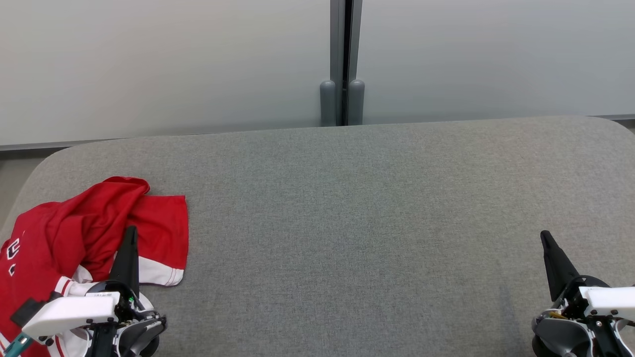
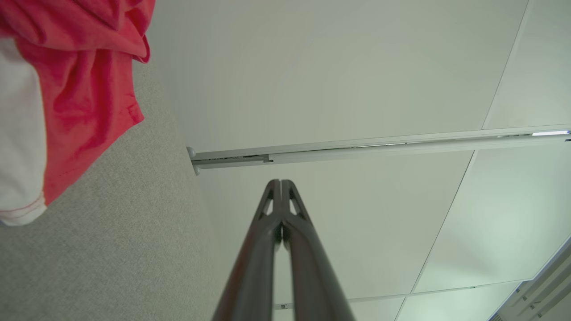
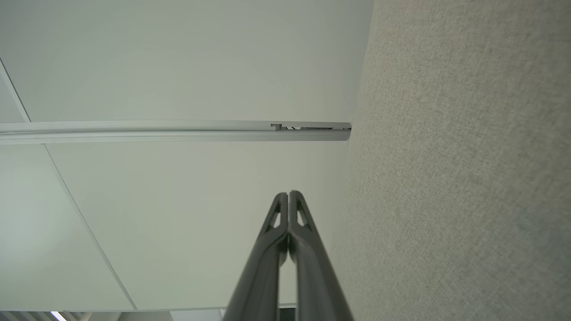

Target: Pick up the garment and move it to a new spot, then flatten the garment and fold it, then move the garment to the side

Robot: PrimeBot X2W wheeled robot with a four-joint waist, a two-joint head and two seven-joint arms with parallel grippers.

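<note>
The left pincer (image 1: 131, 235) and right pincer (image 1: 545, 238) are held pressed together, empty, which is judged a ready pose. The crumpled garment (image 1: 74, 223) is left on the table (image 1: 347, 223) just beside the left pincer, well apart from the right one, not yet picked up.

In the head view the red garment (image 1: 74, 228) runs past the left and bottom edges, beside and beneath the left gripper (image 1: 131, 230), whose dark fingers (image 1: 126, 263) and white body cover part of it; the white lettering (image 1: 13, 249) left of that gripper is cropped, unreadable

Both grippers, left (image 1: 131, 233) and right (image 1: 544, 237), closed, empty.
</note>
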